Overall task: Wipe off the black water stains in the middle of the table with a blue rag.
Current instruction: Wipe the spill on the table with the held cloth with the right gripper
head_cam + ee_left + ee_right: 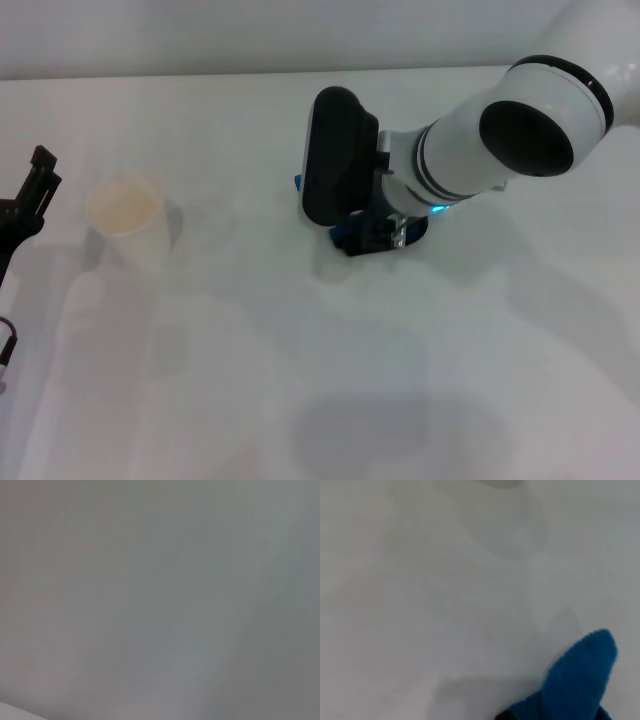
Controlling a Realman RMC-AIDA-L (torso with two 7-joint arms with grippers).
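Observation:
The blue rag (pixel 349 238) lies pressed on the white table (pixel 300 380) near its middle, under my right gripper (pixel 380 236). The right arm's wrist covers most of the rag, and a small blue corner (pixel 298 181) shows on the other side of the wrist. In the right wrist view a blue rag tip (pixel 577 677) sticks out over bare white table (pixel 420 605), held by the gripper. The black water stains are hidden or out of view in every frame. My left gripper (pixel 28 195) rests at the table's far left edge, away from the rag.
A pale paper cup (pixel 128 215) stands upright on the left part of the table, between the left gripper and the right arm. The left wrist view shows only a plain grey surface (pixel 160 600).

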